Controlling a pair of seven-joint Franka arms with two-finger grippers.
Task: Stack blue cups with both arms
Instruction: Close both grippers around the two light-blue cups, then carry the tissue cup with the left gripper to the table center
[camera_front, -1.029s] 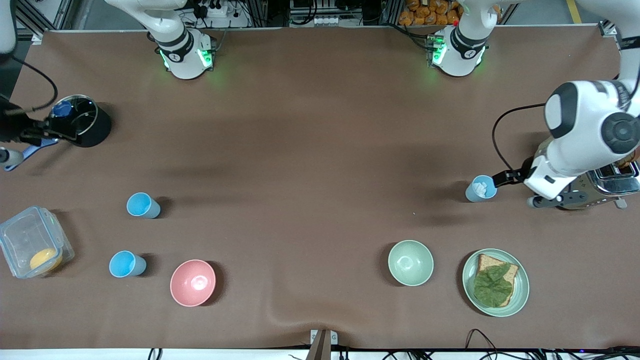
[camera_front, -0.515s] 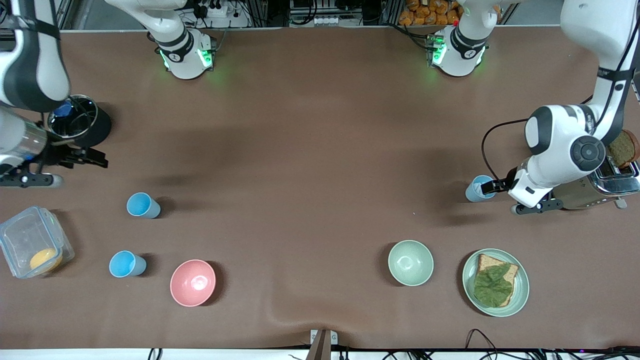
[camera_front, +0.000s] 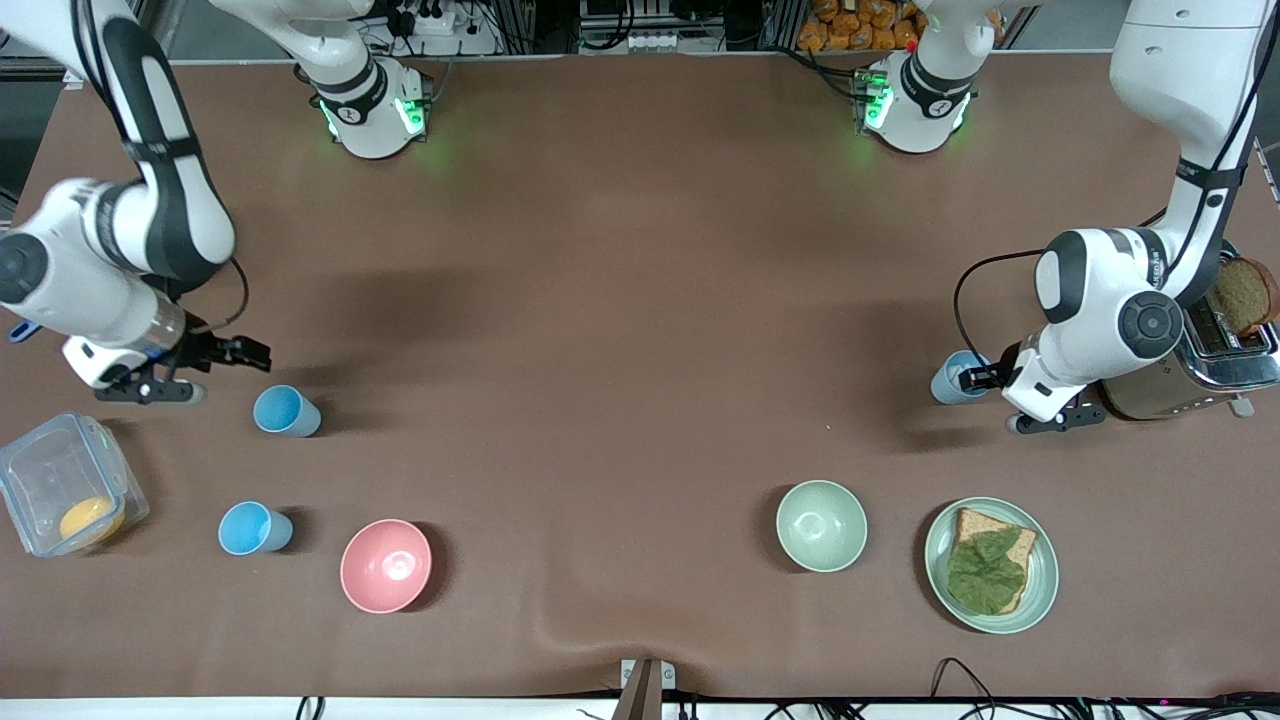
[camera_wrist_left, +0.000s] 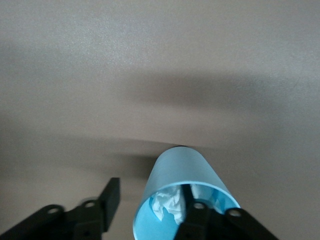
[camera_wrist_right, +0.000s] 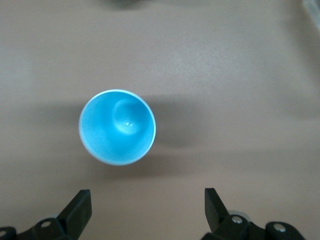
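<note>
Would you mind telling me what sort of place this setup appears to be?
Most likely a robotics lab staged as a kitchen: two bench-mounted arms work over a brown-covered table set with blue cups, a toaster and a plate of bread, with cables and power strips along the edges.

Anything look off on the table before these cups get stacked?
Yes: the paler blue cup at the left pincer, beside the toaster, has crumpled white material inside, which could block nesting. One finger is inside its rim. The other cups stand upright.
</note>
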